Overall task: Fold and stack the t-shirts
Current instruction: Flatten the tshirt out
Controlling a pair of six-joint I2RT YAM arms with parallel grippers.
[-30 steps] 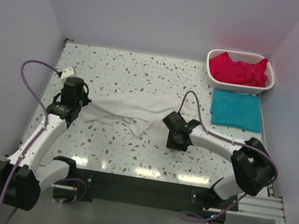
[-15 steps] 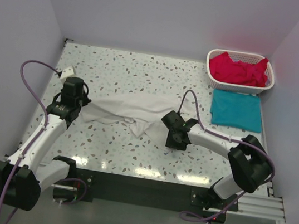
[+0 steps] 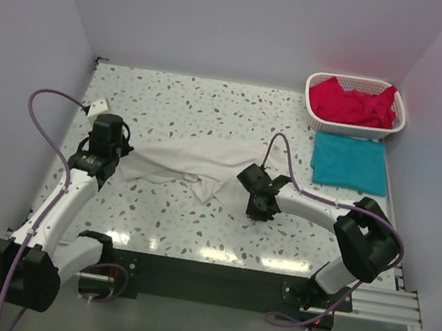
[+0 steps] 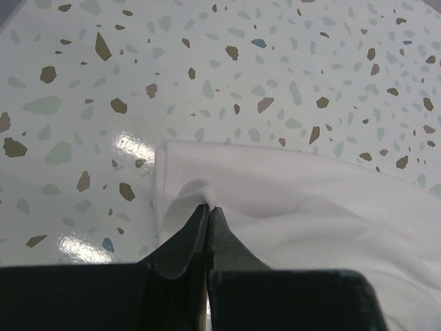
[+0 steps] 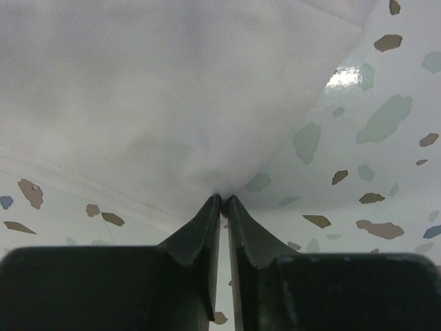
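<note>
White cloth, the white shirt point(image 3: 192, 164), lies crumpled across the middle of the speckled table point(image 3: 197, 104). Only the wrist views show the grips. The left gripper point(image 4: 208, 207) is pinched tight on a fold at the shirt's left end, and the right gripper point(image 5: 222, 198) is nipped narrow on its hem. Only the overhead view shows the teal shirt point(image 3: 350, 162) lying flat near the right edge, with the red shirts point(image 3: 351, 102) in the basket point(image 3: 393, 125) behind it.

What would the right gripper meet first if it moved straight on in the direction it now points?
The white t-shirt. The right gripper has its jaws closed at the shirt's hem, so the cloth lies directly ahead. Beneath the cloth is probably the table, though depth is unclear.
</note>
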